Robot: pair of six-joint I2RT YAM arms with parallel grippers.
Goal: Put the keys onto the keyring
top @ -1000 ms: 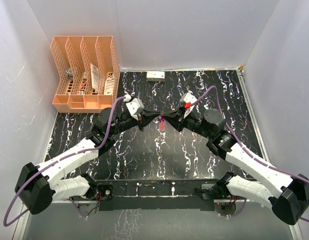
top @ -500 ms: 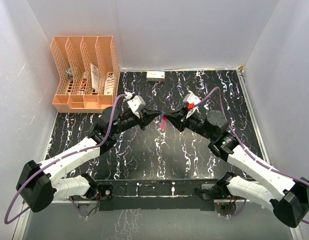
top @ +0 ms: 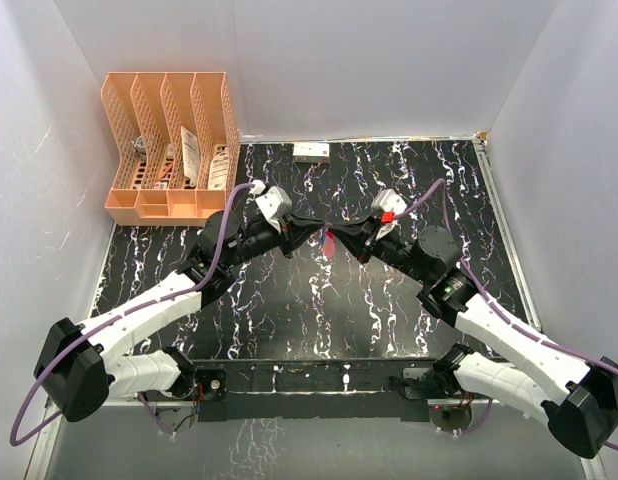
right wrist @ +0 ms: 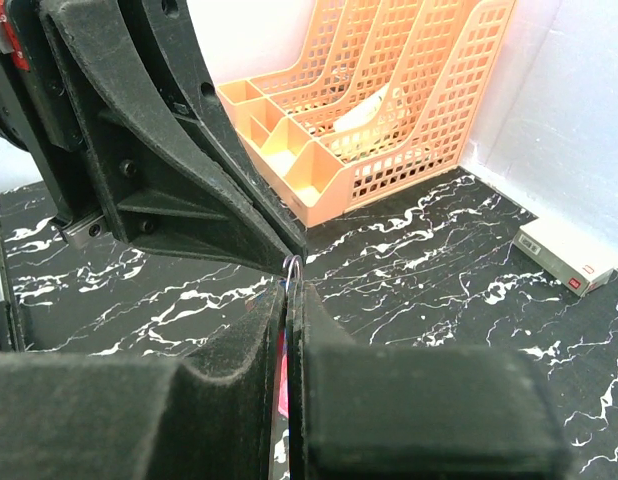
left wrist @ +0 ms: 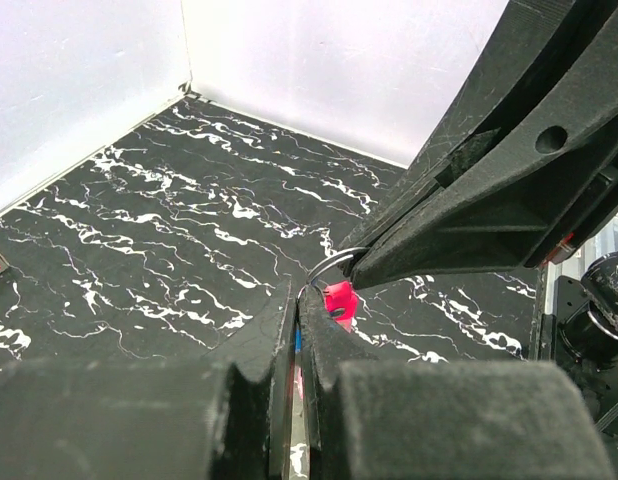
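Left pincer (left wrist: 295, 297) is clamped on the blue key (left wrist: 298, 343), shown wrist-side and from above; right pincer (right wrist: 289, 290) is nipped onto the keyring (right wrist: 292, 264).

left tool (top: 313, 228) shifted right | right tool (top: 337, 236) shifted right too | keyring (top: 331, 245) apparently carried slightly right
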